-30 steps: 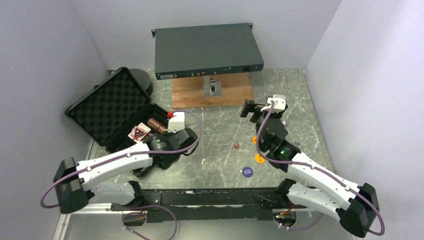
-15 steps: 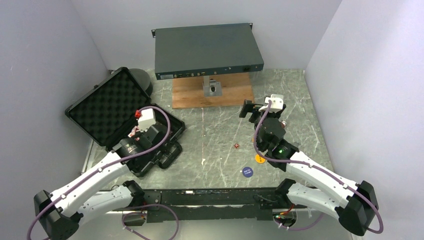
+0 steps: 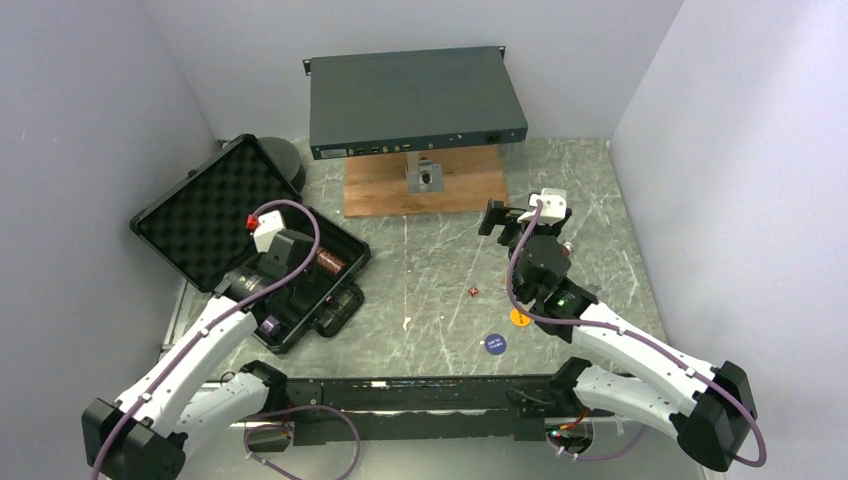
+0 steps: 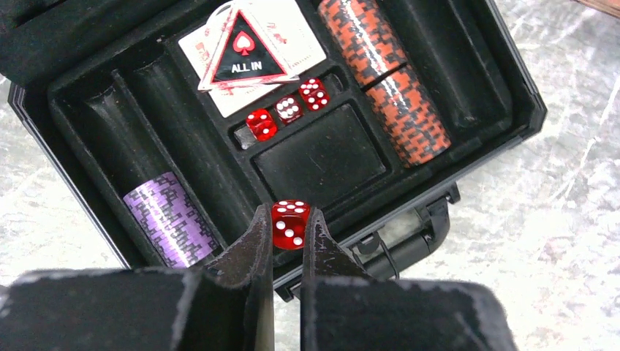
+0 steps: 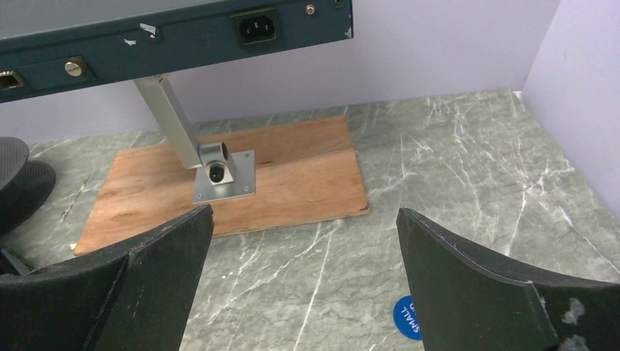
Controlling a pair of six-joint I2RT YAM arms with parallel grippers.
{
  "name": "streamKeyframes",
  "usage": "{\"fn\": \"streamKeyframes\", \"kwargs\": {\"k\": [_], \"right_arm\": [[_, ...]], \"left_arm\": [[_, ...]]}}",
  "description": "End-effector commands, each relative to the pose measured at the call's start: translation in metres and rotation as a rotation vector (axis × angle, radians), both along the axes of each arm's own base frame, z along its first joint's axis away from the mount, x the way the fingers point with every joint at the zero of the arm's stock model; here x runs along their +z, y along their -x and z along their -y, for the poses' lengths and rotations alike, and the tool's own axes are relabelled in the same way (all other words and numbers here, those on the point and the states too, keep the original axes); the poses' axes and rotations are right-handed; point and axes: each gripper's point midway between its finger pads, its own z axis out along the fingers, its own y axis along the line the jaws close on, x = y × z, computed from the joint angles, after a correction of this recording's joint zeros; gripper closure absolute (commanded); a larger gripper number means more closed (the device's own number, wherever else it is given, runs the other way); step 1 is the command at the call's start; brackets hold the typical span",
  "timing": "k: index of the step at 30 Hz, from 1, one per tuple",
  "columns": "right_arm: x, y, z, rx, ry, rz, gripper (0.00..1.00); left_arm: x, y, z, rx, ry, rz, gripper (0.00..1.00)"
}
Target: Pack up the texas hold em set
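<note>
The black case lies open at the left. In the left wrist view its tray holds three red dice, an "ALL IN" card, orange chips and purple chips. My left gripper is shut on a red die, above the tray's near edge by the latch. A loose red die, an orange chip and a blue "SMALL" button lie on the table. My right gripper is open and empty, above the table beyond them.
A blue-grey rack unit stands on a metal post over a wooden board at the back centre. A black round object sits behind the case lid. Grey walls close in left, right and behind.
My left arm has swung left from the case's right edge to over the tray. The right arm has barely moved.
</note>
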Motion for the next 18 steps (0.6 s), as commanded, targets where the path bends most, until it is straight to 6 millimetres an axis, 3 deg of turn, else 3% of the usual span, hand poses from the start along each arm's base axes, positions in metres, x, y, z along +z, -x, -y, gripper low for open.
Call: {"fn": "streamKeyframes", "kwargs": {"k": [1,18], "right_arm": [[0.013,0.000,0.000,0.003,-0.048,0.042,0.00],[0.014,0.001,0.001,0.005,-0.052,0.054,0.00]], "left_arm": [[0.001,-0.012,-0.003,-0.017,0.056,0.018,1.00],[-0.021,-0.027,-0.043,0.105,0.200,-0.043,1.00]]}}
